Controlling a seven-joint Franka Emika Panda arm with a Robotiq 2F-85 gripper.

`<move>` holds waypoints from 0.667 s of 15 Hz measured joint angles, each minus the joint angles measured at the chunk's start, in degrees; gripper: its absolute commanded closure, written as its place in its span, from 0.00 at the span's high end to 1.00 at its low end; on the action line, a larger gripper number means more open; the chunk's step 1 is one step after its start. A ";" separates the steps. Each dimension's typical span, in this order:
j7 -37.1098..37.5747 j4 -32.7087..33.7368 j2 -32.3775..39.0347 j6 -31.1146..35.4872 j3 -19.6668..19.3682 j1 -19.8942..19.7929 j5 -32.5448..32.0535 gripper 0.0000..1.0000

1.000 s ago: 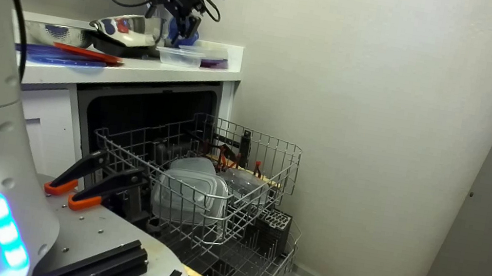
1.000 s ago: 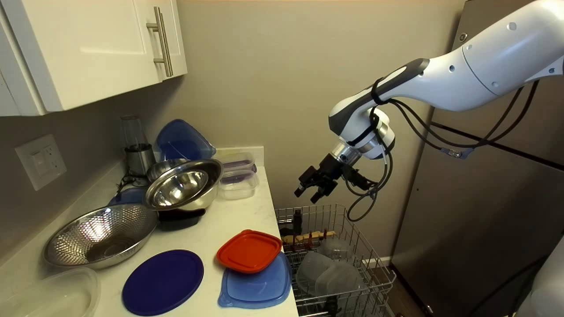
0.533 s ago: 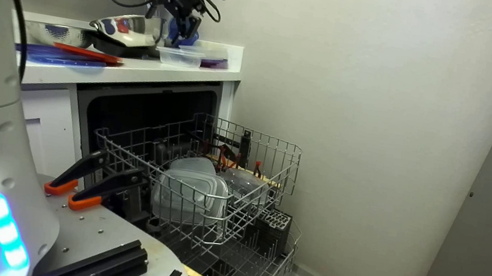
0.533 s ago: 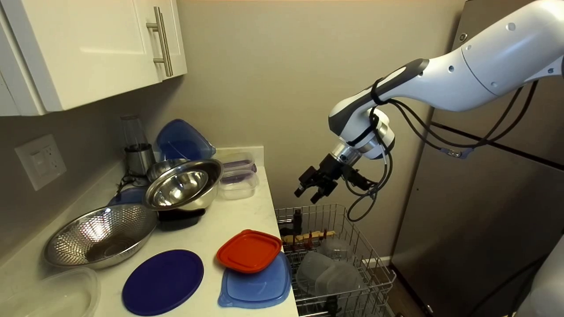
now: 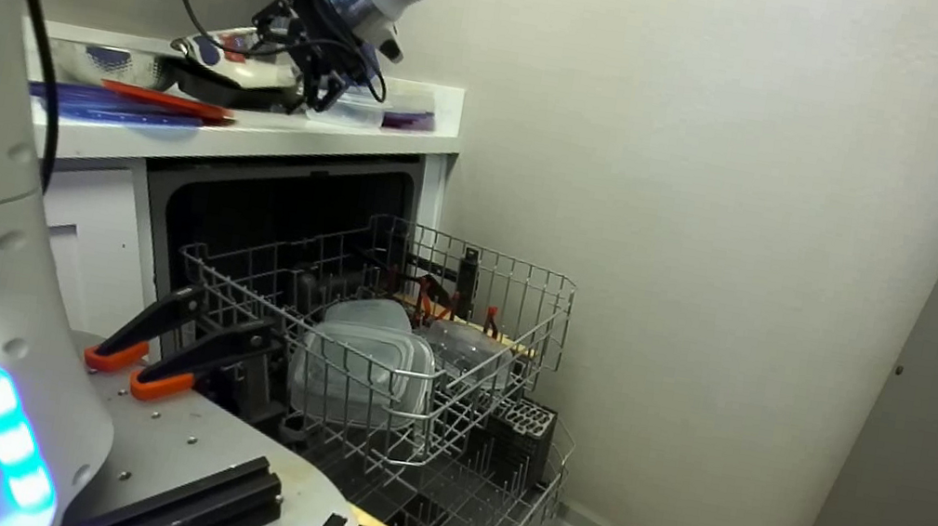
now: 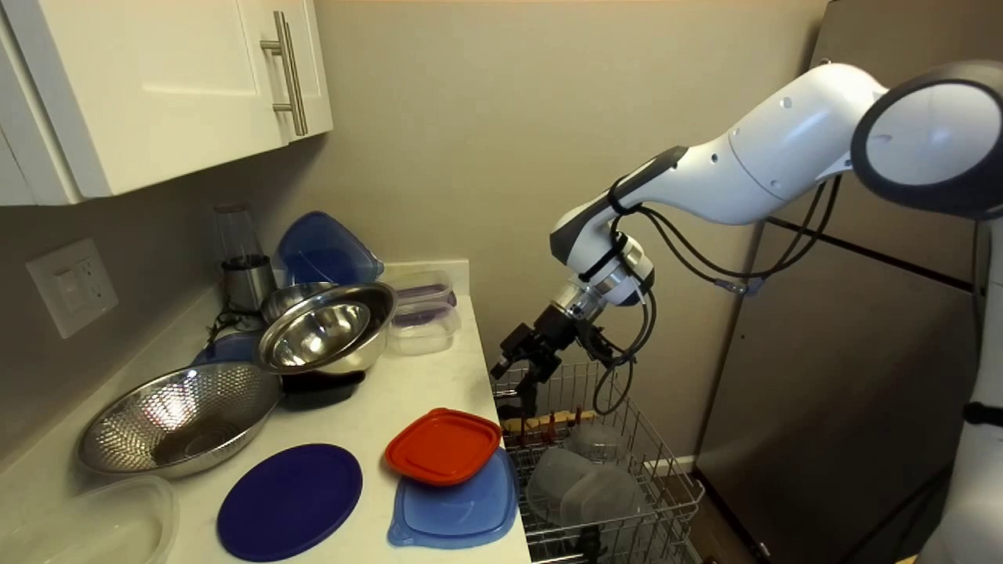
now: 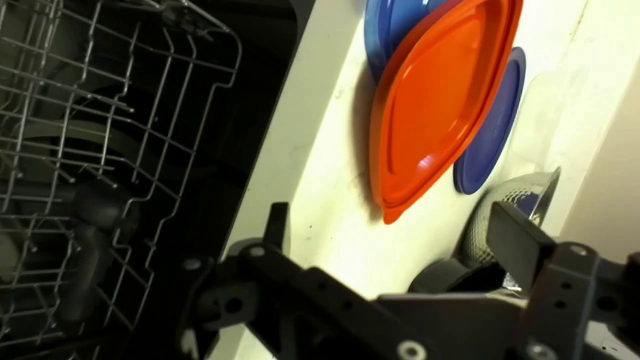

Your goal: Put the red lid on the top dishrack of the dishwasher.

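Observation:
The red lid (image 6: 444, 446) lies on the counter, overlapping a light blue lid (image 6: 462, 509). It also shows near the counter edge in an exterior view (image 5: 165, 100) and, large, in the wrist view (image 7: 440, 100). My gripper (image 6: 513, 381) is above the counter edge, beyond the lid, tilted downward. In the wrist view my gripper (image 7: 395, 235) is open, with nothing between its fingers; the lid's corner points toward that gap without touching. The top dishrack (image 5: 418, 376) is pulled out of the dishwasher (image 5: 160, 191) and also shows in the wrist view (image 7: 202, 130).
Clear containers (image 6: 603, 493) and red-handled tools stand in the top rack. On the counter (image 6: 439, 384) are a dark blue round lid (image 6: 290, 501), a colander (image 6: 180, 423), steel bowls (image 6: 376, 301) and clear tubs (image 6: 423, 329). A white cupboard (image 6: 180, 86) hangs above.
My arm has moved down and toward the counter, bringing the open gripper over the counter edge. The red lid and the rack have not moved.

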 measured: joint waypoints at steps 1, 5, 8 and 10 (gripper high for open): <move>-0.25 1.95 2.53 -1.56 0.20 -0.19 0.00 1.00; -0.32 8.14 9.85 -7.18 0.66 -1.53 0.00 1.00; -0.75 11.88 13.14 -12.96 1.02 -2.79 0.00 1.00; -0.76 14.11 14.79 -16.41 1.06 -3.18 -0.02 1.00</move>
